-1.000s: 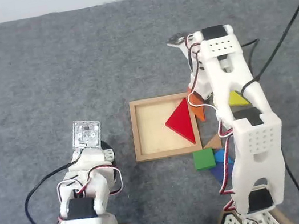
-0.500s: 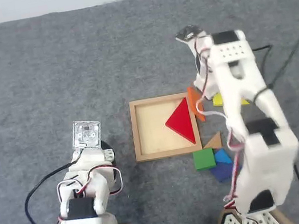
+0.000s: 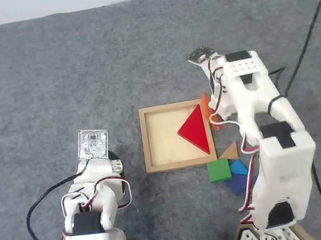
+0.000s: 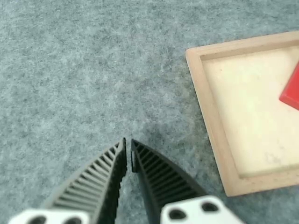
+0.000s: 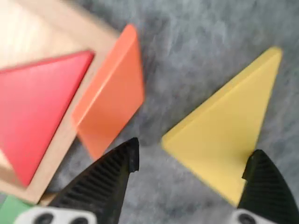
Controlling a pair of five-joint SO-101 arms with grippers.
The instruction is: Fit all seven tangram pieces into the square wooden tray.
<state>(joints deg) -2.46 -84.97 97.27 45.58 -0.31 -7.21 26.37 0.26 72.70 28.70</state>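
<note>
The square wooden tray (image 3: 147,141) lies mid-table with a red triangle (image 3: 194,129) in its right half. My right gripper (image 5: 194,154) hangs open just above a yellow triangle (image 5: 229,140), one finger on either side of it. An orange piece (image 5: 112,102) leans on the tray's right rim (image 5: 79,25); a sliver of this orange piece (image 3: 206,104) shows beside the right arm (image 3: 258,109). My left gripper (image 4: 127,142) is shut and empty over the carpet, left of the tray (image 4: 210,107).
A tan triangle (image 3: 230,151), a green square (image 3: 219,170) and two blue pieces (image 3: 239,176) lie in a cluster off the tray's near right corner. The left arm (image 3: 95,187) rests at the near left. Grey carpet covers the table.
The right arm swung to the right, then came back slightly left and settled over the yellow triangle, which it now hides in the high view. The left arm has kept still.
</note>
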